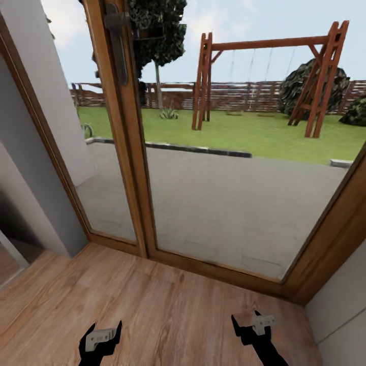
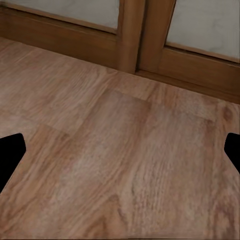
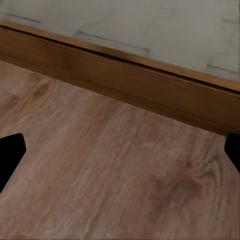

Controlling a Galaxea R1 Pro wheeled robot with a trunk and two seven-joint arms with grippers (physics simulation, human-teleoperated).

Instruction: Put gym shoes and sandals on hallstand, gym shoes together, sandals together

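I face the corridor floor (image 1: 168, 315), light brown wood planks that run up to a glazed door. The gym shoes, the sandals and the hallstand are out of view. My left gripper (image 1: 105, 330) hovers low over the planks at the near left, open, with nothing between its black fingers. My right gripper (image 1: 245, 319) hangs at the near right, open too and empty. In the left wrist view, the left gripper (image 2: 120, 155) has bare floor (image 2: 125, 165) between its fingers. The right gripper (image 3: 120, 155) looks at floor and the door's bottom rail (image 3: 125, 85).
A wood-framed glass double door (image 1: 133, 152) with a dark handle (image 1: 118, 40) closes the corridor ahead. Behind the glass lie a paved patio, a lawn and a red swing frame (image 1: 264, 76). Grey walls stand at the left (image 1: 30, 152) and right (image 1: 340, 315).
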